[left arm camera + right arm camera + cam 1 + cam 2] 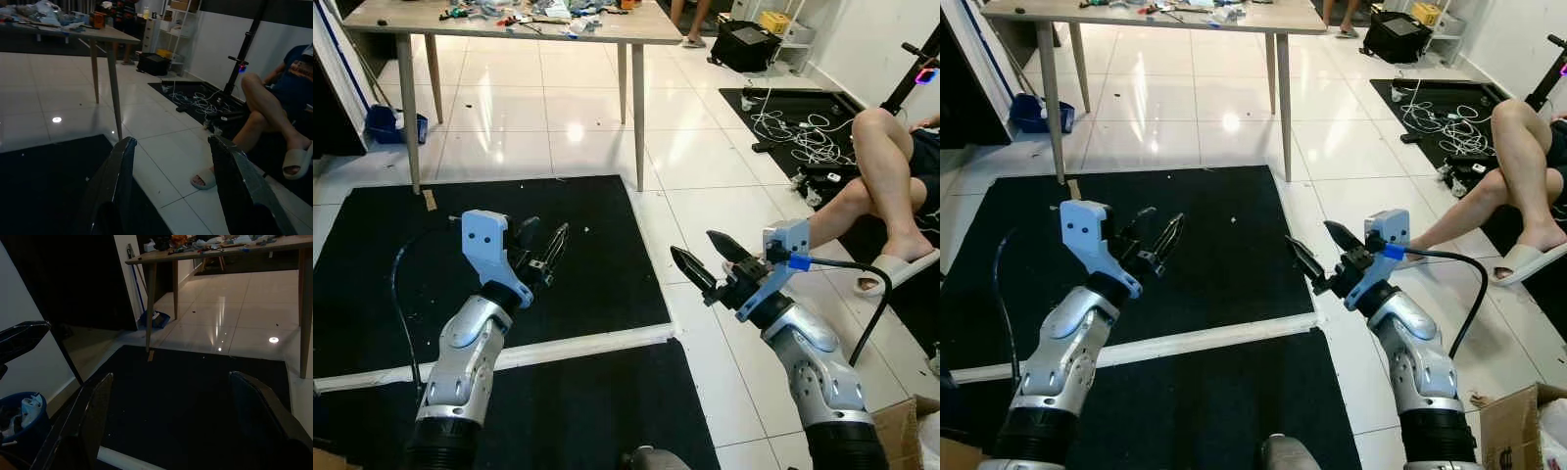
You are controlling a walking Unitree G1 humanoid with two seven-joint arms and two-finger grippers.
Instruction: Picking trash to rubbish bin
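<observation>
Glossy white tiles (705, 157), matte black mat (558, 264)

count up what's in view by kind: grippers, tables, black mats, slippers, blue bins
grippers: 2, left gripper and right gripper, both open and holding nothing
tables: 1, wooden table
black mats: 3, two floor mats and mat under the cables
slippers: 2, and
blue bins: 1, blue bin
total: 9

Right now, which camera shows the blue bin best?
The right wrist view: the blue bin sits close in its corner by the wall, rim and white trash inside visible, though dim. The eye views show a blue dustpan by the table leg, not the bin. The left wrist view faces the seated person.
</observation>
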